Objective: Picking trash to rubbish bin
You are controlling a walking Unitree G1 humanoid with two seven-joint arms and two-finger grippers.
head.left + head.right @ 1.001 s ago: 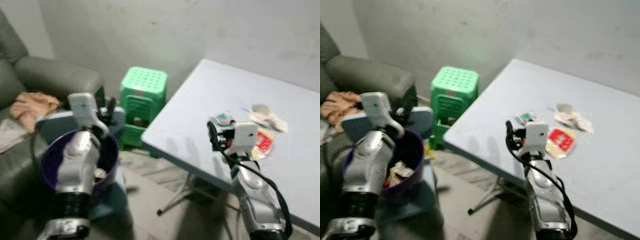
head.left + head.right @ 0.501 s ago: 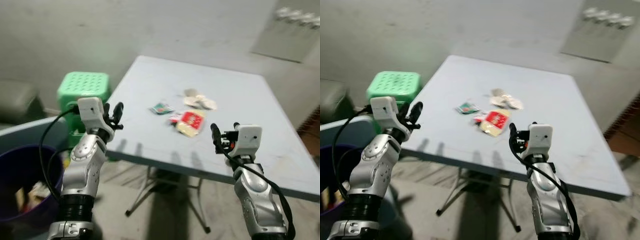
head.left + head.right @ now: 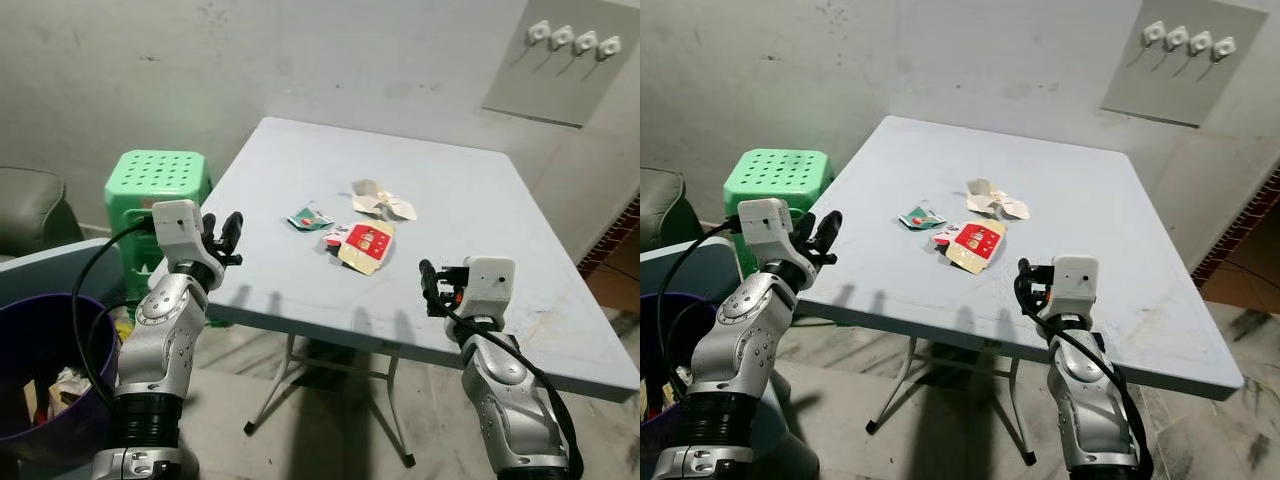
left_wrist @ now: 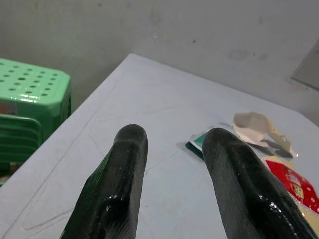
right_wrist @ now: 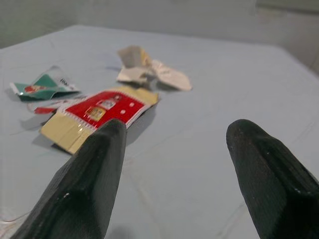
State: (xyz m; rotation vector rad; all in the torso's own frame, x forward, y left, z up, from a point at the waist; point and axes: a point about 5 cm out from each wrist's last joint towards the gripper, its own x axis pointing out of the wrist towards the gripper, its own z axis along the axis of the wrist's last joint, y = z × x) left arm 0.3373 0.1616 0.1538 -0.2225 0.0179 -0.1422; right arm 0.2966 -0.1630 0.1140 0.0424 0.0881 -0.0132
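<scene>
Left eye view cuts off the purple rubbish bin (image 3: 40, 370) at the near left edge, so just part of its rim and some scraps inside can be made out. On the pale blue table (image 3: 480, 210) the trash lies in a loose cluster near the middle: a red and tan flattened packet (image 3: 366, 243), a small green wrapper (image 3: 309, 218) to its left, and a crumpled whitish paper (image 3: 381, 201) just beyond; their print is too small to read. The left gripper (image 3: 229, 234) hovers at the table's left edge, fingers narrowly parted and empty. The right gripper (image 3: 430, 288) hovers over the near edge, spread wide, holding nothing. A green stool (image 3: 155, 185) stands left of the table.
</scene>
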